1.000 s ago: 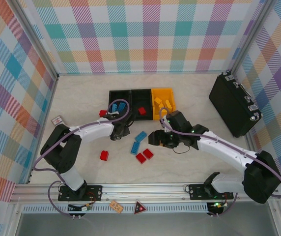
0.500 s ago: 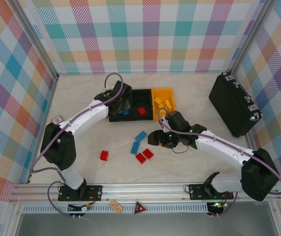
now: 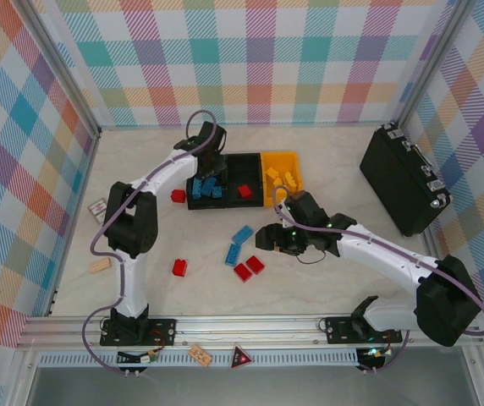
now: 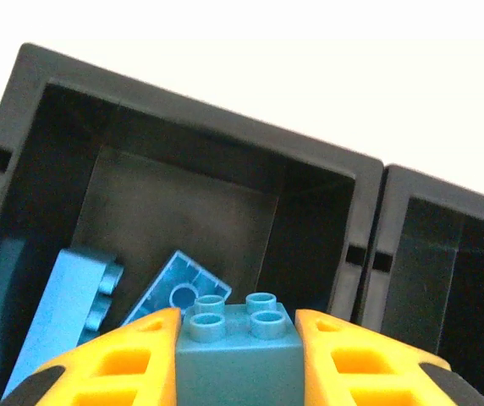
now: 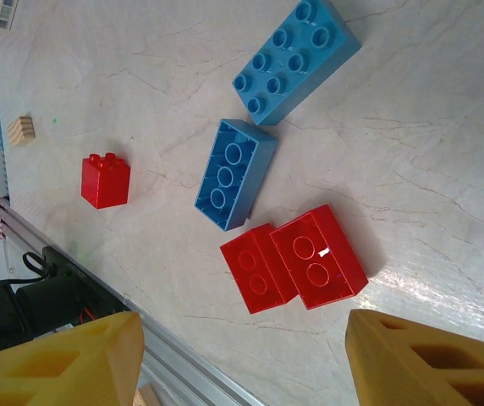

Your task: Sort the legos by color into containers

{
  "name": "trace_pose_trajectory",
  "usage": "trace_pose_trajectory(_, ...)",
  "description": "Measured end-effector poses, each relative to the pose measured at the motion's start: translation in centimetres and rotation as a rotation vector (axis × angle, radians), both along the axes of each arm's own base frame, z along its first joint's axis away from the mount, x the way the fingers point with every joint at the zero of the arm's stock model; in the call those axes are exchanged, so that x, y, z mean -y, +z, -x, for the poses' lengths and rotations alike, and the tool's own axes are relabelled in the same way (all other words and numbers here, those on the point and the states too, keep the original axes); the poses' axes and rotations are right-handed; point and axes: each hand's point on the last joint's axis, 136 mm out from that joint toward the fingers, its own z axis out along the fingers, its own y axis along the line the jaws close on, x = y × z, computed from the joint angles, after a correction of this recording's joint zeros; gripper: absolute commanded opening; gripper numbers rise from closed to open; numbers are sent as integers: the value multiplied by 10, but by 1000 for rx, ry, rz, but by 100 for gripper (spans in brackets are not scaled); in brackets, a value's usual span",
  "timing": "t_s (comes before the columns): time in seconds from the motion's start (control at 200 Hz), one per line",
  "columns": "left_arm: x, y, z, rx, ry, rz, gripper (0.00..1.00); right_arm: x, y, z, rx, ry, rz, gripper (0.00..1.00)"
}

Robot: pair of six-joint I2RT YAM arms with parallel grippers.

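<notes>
Blue lego (image 4: pixel 240 359) in left hand (image 4: pixel 239 326), case (image 3: pixel 403 179) (far right)

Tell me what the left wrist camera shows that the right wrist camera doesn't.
Left wrist: the left pincer shut on a blue lego above the black bin holding two more blue legos. Right wrist: the right pincer open over the table, with two blue legos, three red legos and a wooden block lying loose. Shared: yellow-orange fingers at the bottom edge, and blue legos.
</notes>
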Motion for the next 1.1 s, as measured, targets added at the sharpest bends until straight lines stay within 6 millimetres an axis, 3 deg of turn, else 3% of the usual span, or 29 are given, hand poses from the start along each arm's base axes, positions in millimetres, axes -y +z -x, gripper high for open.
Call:
trace_pose_trajectory(0.285, -6, -13, -32, 3, 25, 12, 30, 1, -3, -1, -13, -12, 11, 64)
trace_pose_trajectory(0.505, -3, -22, -46, -4, 16, -3, 35, 1, -6, -1, -27, -13, 25, 64)
trace_pose_trajectory(0.675, -5, -24, -47, -7, 21, -8, 47, -1, -3, -3, -20, -13, 20, 64)
trace_pose_trajectory(0.965, -6, -25, -45, -8, 21, -8, 50, -1, -3, -3, -21, -13, 19, 64)
trace_pose_trajectory(1.1, -10, -23, -27, -32, 13, -6, 50, -1, -3, -3, -21, -13, 20, 64)
